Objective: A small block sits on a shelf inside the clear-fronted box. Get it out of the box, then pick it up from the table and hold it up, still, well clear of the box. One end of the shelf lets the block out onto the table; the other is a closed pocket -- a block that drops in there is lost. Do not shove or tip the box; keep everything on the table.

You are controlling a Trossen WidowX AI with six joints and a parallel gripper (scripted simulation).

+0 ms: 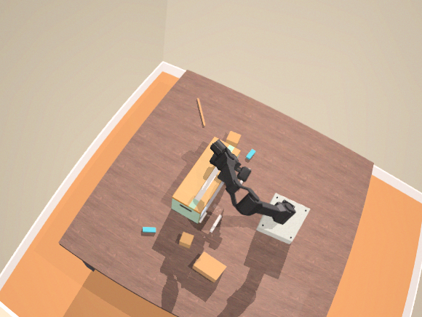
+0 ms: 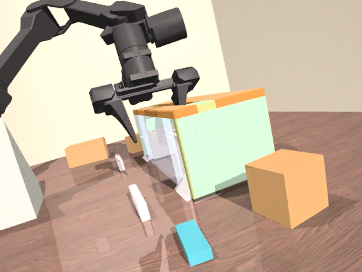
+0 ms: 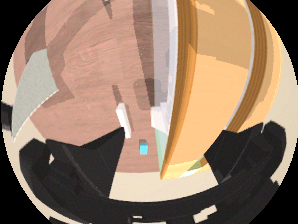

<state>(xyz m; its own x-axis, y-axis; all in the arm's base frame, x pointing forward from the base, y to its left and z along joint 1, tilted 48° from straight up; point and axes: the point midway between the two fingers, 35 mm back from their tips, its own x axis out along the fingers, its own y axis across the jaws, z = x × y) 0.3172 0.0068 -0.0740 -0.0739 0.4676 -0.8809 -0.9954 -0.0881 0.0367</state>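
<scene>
Block not visible, box (image 2: pixel 225 143) interior glare-blurred

A big orange cube (image 2: pixel 288 187) sits far right of the fingers. A cyan block (image 2: pixel 194 246) and white bar (image 2: pixel 139 203) lie below them; an orange slab (image 2: pixel 86 151) lies left.
</scene>
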